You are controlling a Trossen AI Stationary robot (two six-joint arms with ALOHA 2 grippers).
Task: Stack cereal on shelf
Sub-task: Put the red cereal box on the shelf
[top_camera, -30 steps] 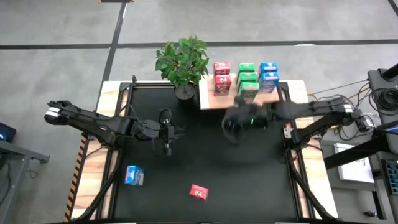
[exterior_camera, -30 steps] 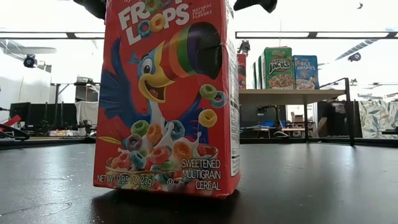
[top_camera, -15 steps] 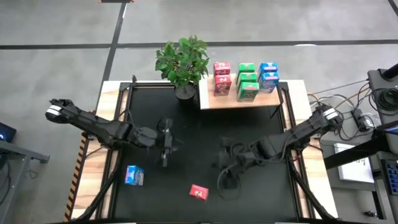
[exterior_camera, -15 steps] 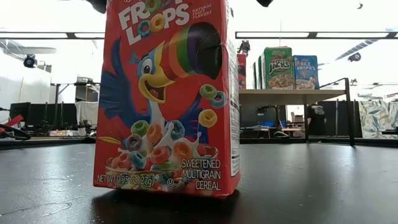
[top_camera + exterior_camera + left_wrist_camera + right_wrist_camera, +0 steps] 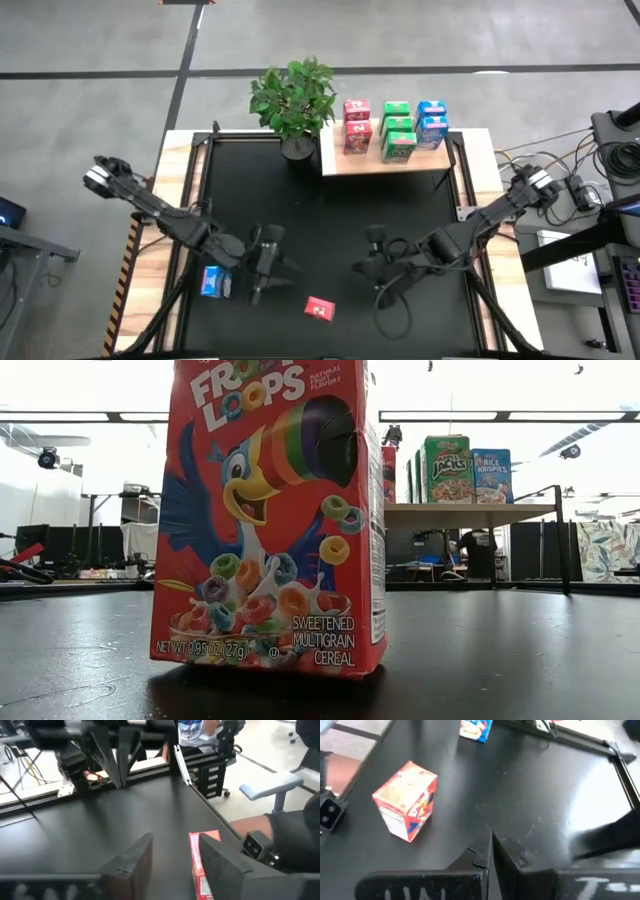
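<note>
Your black bench (image 5: 330,230) fills the middle of the high view, and the pale wood shelf (image 5: 432,158) sits along its far edge, right of centre. Beside the shelf stands a potted plant (image 5: 293,97), just left of it. Your two dark arms reach in from either side, both low toward the near half of the bench. Your left gripper (image 5: 262,283) hangs between the two loose boxes, its fingers (image 5: 131,858) parted to a moderate gap with nothing between them; in the left wrist view the pink-red box (image 5: 201,865) shows just beyond them. Your right gripper (image 5: 378,268) sits right of that box, fingers (image 5: 482,854) pressed together and empty. On the shelf you have seven cereal boxes in three rows: pink-red (image 5: 356,125), green (image 5: 398,131) and blue (image 5: 432,122). Two remain on the bench: a blue box (image 5: 215,282) near the left edge, just beside the left arm, and a pink-red box (image 5: 320,309) close to the near edge, standing upright and looming in the low view.
</note>
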